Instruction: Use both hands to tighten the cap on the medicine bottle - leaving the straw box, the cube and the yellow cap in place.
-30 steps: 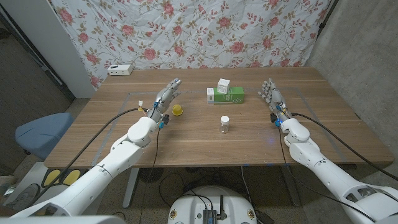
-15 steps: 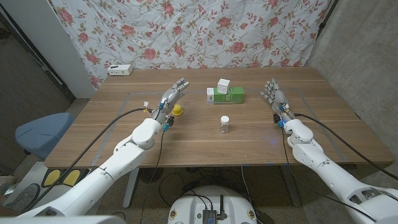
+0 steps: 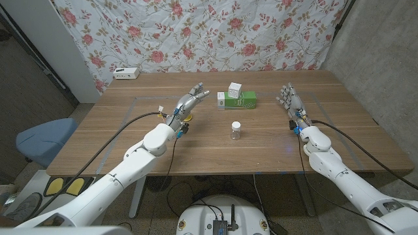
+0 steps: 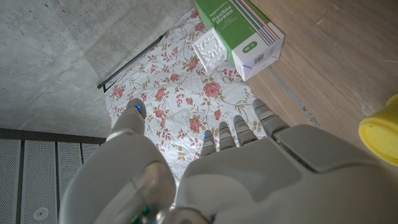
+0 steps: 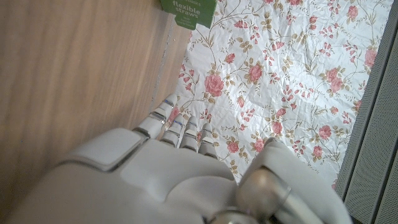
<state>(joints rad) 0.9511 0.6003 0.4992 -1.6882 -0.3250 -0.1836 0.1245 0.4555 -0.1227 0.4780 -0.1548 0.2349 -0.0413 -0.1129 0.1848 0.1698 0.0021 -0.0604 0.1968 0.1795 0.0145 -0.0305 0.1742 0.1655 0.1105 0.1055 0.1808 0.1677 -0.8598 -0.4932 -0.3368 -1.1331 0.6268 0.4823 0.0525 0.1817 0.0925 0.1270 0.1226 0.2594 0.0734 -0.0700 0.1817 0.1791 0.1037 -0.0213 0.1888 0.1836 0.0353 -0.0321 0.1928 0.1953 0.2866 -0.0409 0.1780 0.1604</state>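
Near the table's [image 3: 117, 140] middle stood the medicine bottle [image 3: 236, 130], upright, with bare wood all round it. Behind it lay the green straw box [image 3: 237, 100], the white cube [image 3: 234, 89] on top. The left hand [image 3: 185, 104] hovered over the yellow cap [image 3: 187, 117], fingers spread, holding nothing. The right hand [image 3: 290, 102] stood well right of the bottle, fingers apart, empty.
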